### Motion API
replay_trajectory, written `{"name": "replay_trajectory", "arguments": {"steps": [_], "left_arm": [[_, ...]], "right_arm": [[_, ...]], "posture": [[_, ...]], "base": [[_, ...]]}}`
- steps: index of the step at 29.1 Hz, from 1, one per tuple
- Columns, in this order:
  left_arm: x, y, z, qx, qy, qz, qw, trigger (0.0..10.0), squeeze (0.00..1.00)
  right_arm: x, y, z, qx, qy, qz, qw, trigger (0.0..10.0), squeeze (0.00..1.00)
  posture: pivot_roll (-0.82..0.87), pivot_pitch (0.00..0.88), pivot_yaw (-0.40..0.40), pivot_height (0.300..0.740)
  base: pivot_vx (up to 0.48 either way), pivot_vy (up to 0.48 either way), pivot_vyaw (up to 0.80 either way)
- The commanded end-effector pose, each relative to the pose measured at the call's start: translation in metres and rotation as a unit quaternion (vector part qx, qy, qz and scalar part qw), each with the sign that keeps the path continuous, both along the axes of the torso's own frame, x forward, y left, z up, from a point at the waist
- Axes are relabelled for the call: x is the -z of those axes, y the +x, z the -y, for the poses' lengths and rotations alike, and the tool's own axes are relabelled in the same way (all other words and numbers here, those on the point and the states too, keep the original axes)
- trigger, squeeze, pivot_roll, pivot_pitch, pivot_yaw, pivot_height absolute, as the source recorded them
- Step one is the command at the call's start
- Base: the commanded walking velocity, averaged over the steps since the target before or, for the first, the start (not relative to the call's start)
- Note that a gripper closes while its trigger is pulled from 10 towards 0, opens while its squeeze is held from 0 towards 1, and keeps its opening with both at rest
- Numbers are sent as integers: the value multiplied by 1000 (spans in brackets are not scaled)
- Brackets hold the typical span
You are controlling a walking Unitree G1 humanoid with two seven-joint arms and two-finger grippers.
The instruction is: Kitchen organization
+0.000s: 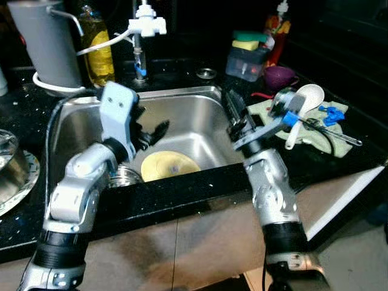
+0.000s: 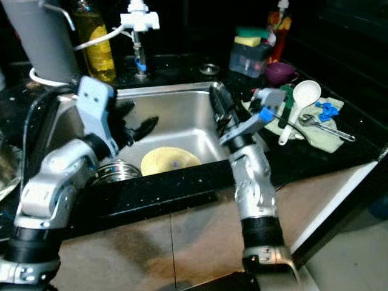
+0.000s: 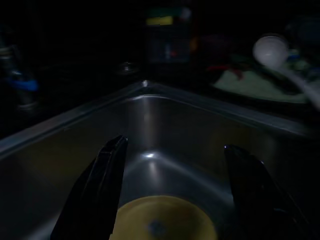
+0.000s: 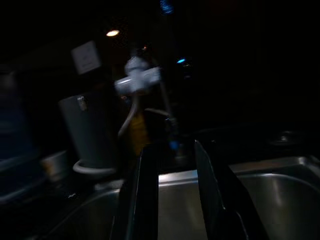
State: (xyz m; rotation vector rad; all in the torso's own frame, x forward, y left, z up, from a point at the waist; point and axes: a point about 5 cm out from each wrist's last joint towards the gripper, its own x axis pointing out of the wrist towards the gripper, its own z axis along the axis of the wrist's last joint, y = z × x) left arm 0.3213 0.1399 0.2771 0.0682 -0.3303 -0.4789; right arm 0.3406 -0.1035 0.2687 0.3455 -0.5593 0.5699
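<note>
A round yellow plate (image 1: 170,165) lies flat on the bottom of the steel sink (image 1: 182,103). My left gripper (image 1: 151,130) hangs inside the sink just above and left of the plate. It is open, and in the left wrist view the plate (image 3: 162,220) lies below its spread fingers (image 3: 107,175). A steel bowl (image 1: 124,174) sits in the sink under the left forearm. My right gripper (image 1: 231,100) is at the sink's right rim, pointing toward the faucet (image 1: 142,30). Its fingers (image 4: 147,190) are parted a little and hold nothing.
On the right counter a green cloth (image 1: 324,136) carries a white ladle (image 1: 303,100), blue clips and metal utensils. A purple bowl (image 1: 279,76) and a sponge box (image 1: 245,57) stand behind it. A grey jug (image 1: 45,42) and a soap bottle (image 1: 97,51) stand back left; a steel pot (image 1: 9,167) sits far left.
</note>
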Motion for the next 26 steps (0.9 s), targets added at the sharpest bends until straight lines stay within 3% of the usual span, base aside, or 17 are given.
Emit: {"name": "replay_trajectory", "arguments": {"steps": [1,10,14,21,26], "left_arm": [[5,-5,-1,5,-6,-8,1000,10000,0],[12,-9,1,-16,1,-15,1000,10000,0],[12,-10,1,-21,1,-13,1000,10000,0],[11,-13,-1,-30,-3,-16,999,10000,0],[11,-15,0,-30,-3,-15,999,10000,0]], "right_arm": [[3,-11,-4,-14,-33,-1,999,10000,0],[10,-28,-1,-10,-61,-25,998,10000,0],[13,-28,-1,4,-96,-21,995,10000,0],[15,-28,-5,1,-113,-27,993,10000,0],[17,-28,-8,-1,-116,-32,993,10000,0]], "posture": [[-53,133,-14,740],[-56,137,-24,740],[-53,138,-29,740],[-41,134,-39,740],[-33,129,-48,740]], "base": [[0,0,0],[0,0,0],[0,0,0],[0,0,0],[-358,0,0]]}}
